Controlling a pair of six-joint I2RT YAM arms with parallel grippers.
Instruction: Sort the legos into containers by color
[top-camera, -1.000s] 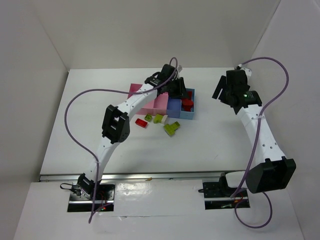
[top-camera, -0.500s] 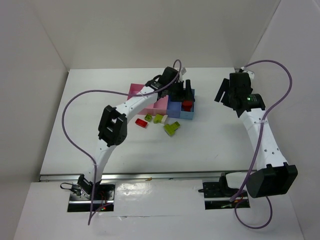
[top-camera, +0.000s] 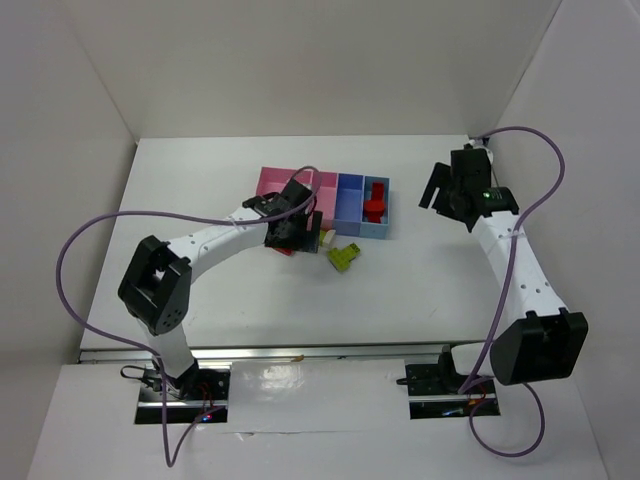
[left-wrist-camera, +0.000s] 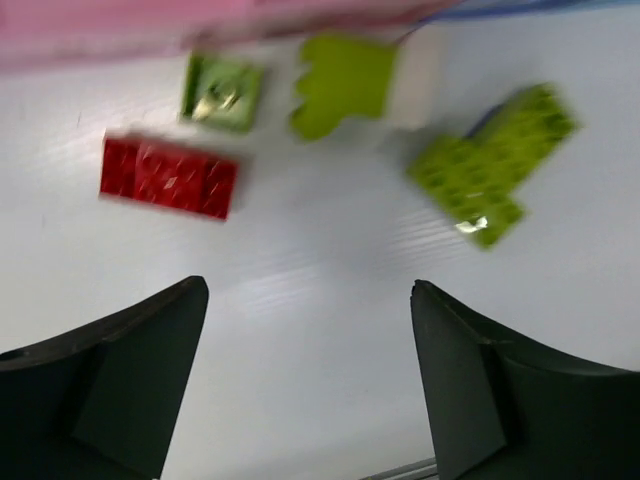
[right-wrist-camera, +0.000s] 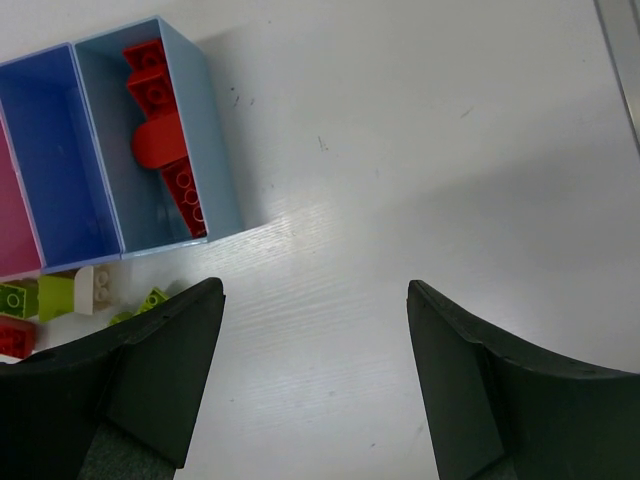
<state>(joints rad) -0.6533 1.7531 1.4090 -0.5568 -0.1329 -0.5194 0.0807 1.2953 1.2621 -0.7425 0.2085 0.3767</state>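
From above, the left gripper (top-camera: 296, 232) hangs low over the table (top-camera: 420, 290), just in front of the bins (top-camera: 270, 182). It hides most of the loose bricks there. Only the green clump (top-camera: 345, 256) shows well, lying just to the right of that gripper.

The left wrist view is blurry, but it shows what is hidden. There is a red brick (left-wrist-camera: 168, 177), a small green square (left-wrist-camera: 222, 92), and a green piece (left-wrist-camera: 343, 85) with a white brick (left-wrist-camera: 418, 80) right beside it. The red brick lies flat with its studs up. Its long side runs across the view and dips a little to the right. The green clump is shaped like a T and lies slanted. The left gripper's jaws are wide apart, with only bare table between them.

The right gripper (top-camera: 440, 188) is off to the right of the bins, well apart from them. Its jaws are apart too and hold nothing. Its wrist view looks into the end bin (right-wrist-camera: 105, 160), where red bricks (right-wrist-camera: 165, 150) lie in a line along the bin's long side. From above, that long side points away from the arms.
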